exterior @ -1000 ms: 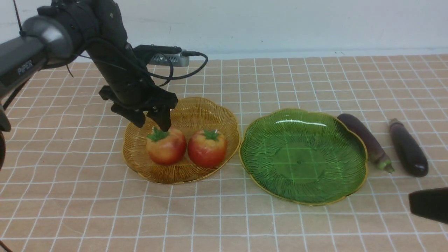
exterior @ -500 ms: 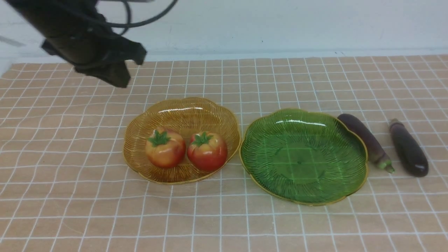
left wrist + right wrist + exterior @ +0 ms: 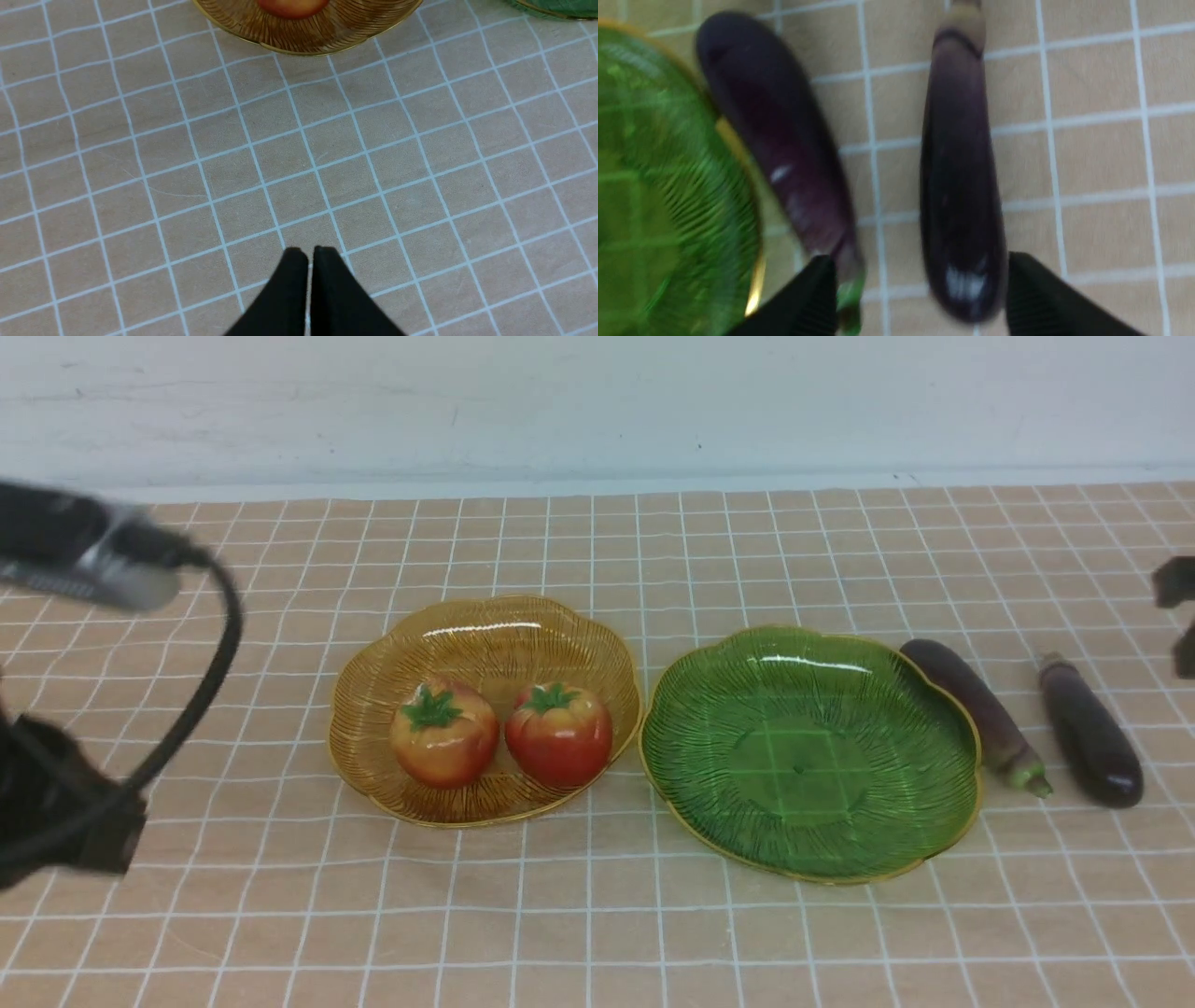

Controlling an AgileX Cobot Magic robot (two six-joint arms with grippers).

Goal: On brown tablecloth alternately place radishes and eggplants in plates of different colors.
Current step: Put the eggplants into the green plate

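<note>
Tablecloth [image 3: 597,933] matt, wrinkled cloth; amber plate [image 3: 485,627] and green plate [image 3: 803,812] — translucent, ribbed, shiny plastic; 2 radishes [image 3: 558,749], 2 eggplants [image 3: 1090,742] glossy.

No legible text, labels, brands or numbers anywhere, blurred left arm [image 3: 65,812] seemingly unmarked

Two plates sat side by side on the tablecloth [image 3: 597,933], rims nearly touching. In the left plate [image 3: 504,630] lay the left radish [image 3: 443,744] close beside the right radish [image 3: 558,735]. Right of the right plate [image 3: 803,821] lay the inner eggplant [image 3: 971,705], just beside its rim, and the outer eggplant [image 3: 1088,737] farther right.
</note>
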